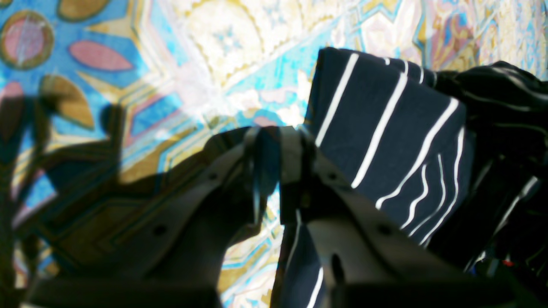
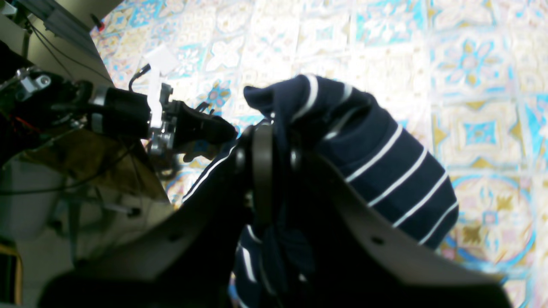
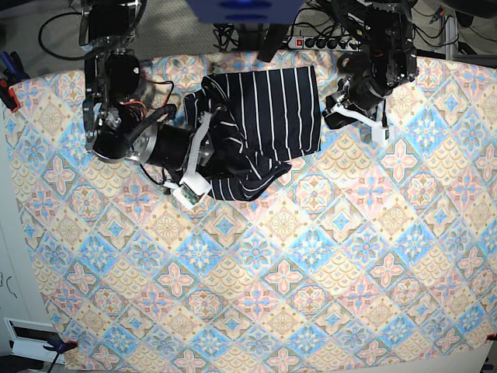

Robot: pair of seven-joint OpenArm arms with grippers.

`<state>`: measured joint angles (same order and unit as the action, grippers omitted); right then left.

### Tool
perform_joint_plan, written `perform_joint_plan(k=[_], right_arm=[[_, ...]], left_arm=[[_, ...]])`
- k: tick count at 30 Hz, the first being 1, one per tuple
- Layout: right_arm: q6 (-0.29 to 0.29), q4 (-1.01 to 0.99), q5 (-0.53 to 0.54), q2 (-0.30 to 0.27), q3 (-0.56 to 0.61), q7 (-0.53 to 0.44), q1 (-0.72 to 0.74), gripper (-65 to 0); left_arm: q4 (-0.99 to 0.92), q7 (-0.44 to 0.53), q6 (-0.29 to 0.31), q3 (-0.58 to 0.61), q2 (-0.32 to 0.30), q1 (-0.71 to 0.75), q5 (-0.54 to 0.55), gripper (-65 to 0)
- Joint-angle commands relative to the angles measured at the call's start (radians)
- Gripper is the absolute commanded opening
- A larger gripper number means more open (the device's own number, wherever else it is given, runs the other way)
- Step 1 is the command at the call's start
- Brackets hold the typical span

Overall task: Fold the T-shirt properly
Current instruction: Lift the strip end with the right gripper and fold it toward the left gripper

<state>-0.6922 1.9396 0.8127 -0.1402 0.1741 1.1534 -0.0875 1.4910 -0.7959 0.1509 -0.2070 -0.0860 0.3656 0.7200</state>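
The dark navy pinstriped T-shirt (image 3: pixel 268 116) lies bunched at the back middle of the table. In the base view my right gripper (image 3: pixel 216 148) is at the shirt's left side and my left gripper (image 3: pixel 324 109) is at its right edge. In the right wrist view the right gripper (image 2: pixel 274 145) is shut on a raised fold of the T-shirt (image 2: pixel 385 167). In the left wrist view the left gripper (image 1: pixel 274 145) is shut on an edge of the T-shirt (image 1: pixel 385 128), held at the cloth. The shirt's label is not in view.
The pastel floral-tile tablecloth (image 3: pixel 311 272) covers the whole table. A power strip (image 3: pixel 326 43) and cables lie behind the back edge. A clamp (image 3: pixel 8 93) grips the left edge. The other arm (image 2: pixel 124 113) shows at the left of the right wrist view.
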Motion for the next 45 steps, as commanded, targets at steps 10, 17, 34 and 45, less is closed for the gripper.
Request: perform_joint_plan(k=[10, 17, 34, 45], right_arm=[[-0.006, 0.024, -0.034, -0.057, 0.078, 0.030, 0.050, -64.8], [-0.006, 0.024, -0.039, -0.177, 0.057, 0.026, -0.010, -65.0], [-0.006, 0.051, -0.039, -0.175, 0.163, -0.011, -0.054, -65.0], [-0.006, 0.048, -0.039, -0.174, 0.198, -0.066, -0.022, -65.0]], left_arm=[[-0.007, -0.020, -0.035, -0.007, -0.005, 0.005, -0.038, -57.7], [-0.017, 0.000, -0.035, -0.001, -0.004, -0.017, -0.040, -57.7], [-0.186, 0.003, -0.035, 0.152, 0.051, -0.181, -0.038, -57.7], [-0.191, 0.071, -0.038, 0.165, 0.042, -0.153, -0.030, -57.7]])
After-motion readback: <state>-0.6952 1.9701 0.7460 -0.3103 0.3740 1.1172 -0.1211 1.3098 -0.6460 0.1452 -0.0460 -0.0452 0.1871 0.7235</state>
